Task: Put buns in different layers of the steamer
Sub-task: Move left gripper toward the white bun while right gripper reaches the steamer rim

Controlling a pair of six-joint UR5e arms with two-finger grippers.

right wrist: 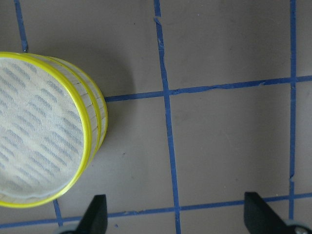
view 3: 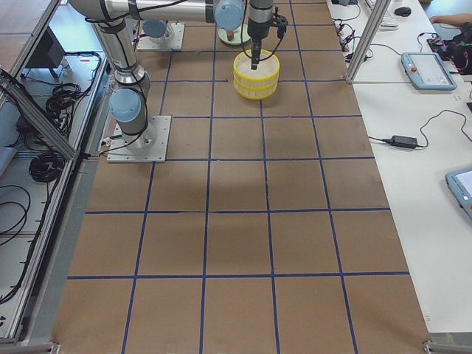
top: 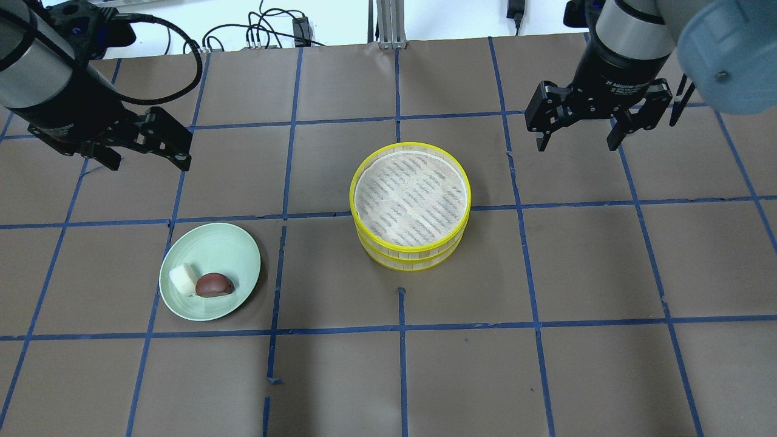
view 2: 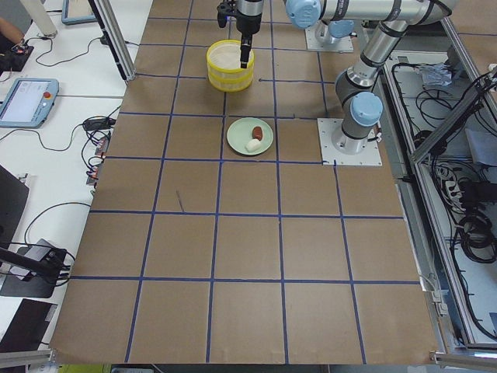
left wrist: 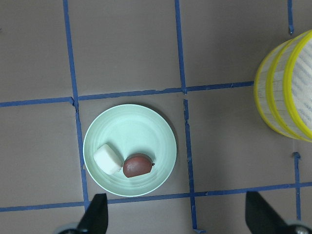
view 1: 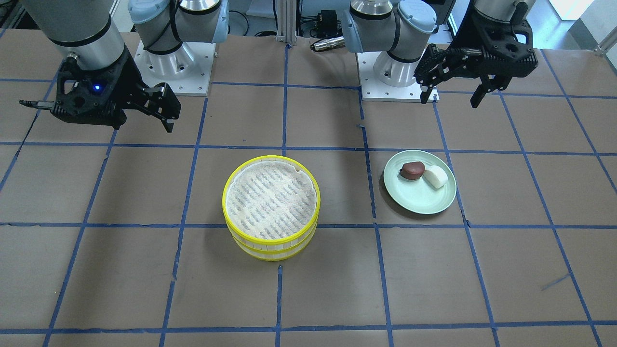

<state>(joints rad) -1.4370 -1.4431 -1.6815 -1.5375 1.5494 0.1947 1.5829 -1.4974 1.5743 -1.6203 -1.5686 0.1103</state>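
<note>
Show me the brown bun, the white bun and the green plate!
brown bun (top: 213, 284), overhead view, middle of its top.
white bun (top: 182, 279), overhead view, middle of its top.
green plate (top: 220, 254), overhead view, bare inside, behind the buns.

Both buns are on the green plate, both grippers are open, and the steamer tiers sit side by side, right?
No: the steamer tiers are stacked, one on top of the other, as the exterior front-facing view shows. The rest is right.
</note>
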